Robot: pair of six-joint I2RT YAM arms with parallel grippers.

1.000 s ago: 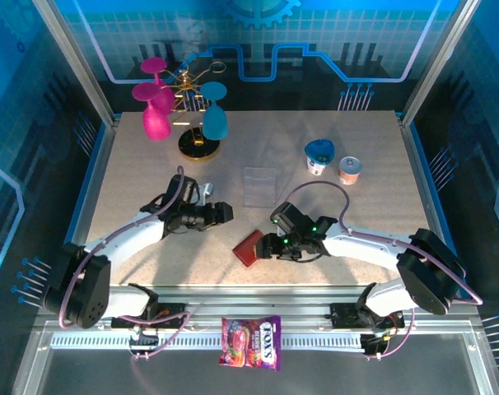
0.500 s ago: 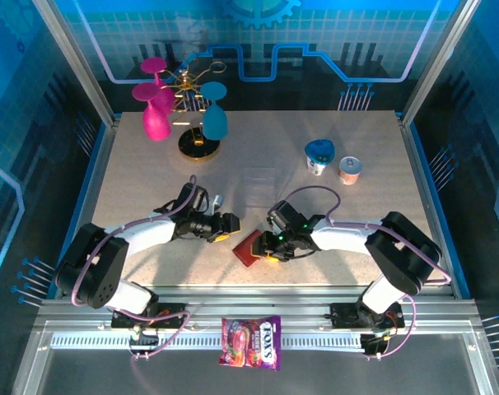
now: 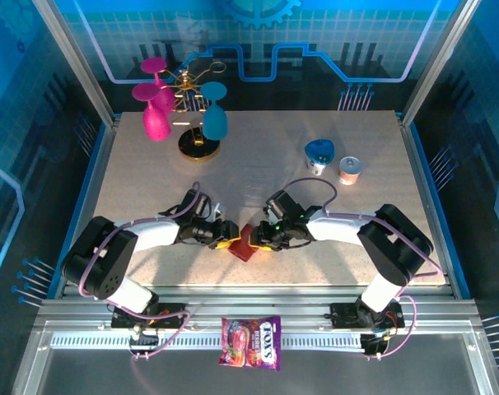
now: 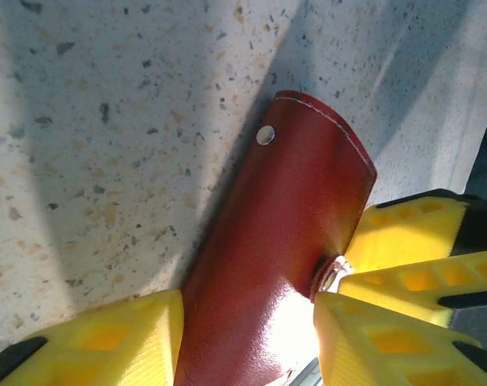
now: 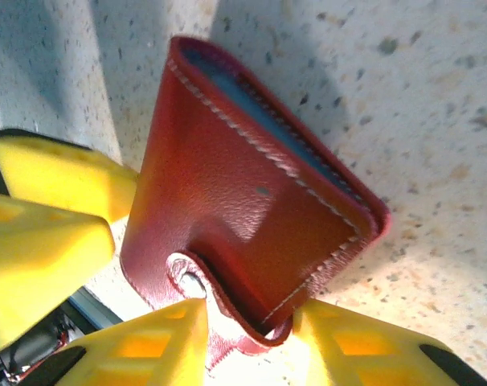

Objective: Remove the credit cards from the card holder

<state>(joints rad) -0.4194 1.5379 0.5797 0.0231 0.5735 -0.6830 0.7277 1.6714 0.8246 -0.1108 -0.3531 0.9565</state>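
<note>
Top external view has both arms folded in low toward the front middle of the worktop (image 3: pixel 332 206). They meet nose to nose at the card holder (image 3: pixel 244 244), which sits on the speckled surface between them. The left claw (image 3: pixel 226 242) comes at it from the left and the right claw (image 3: pixel 263 240) from the right.

On the left wrist cam, the yellow fingers (image 4: pixel 107 342) are partway apart with the red leather wedged between them. They touch it on both sides, so I'd call that a pinch across the holder's width. Right wrist cam is the same story at the other end. That claw is narrowed down onto the corner where the snap tab (image 5: pixel 191 277) is, with a pad against the leather on each side.

Why two grips? My guess is one claw anchors the body while the other works the tab so the fold can open. The holder is folded shut, and the credit cards (image 5: pixel 296 141) are tucked inside, with just a blue sliver showing along the stitched edge. Nothing's out yet, so I'd say this is step one.
</note>
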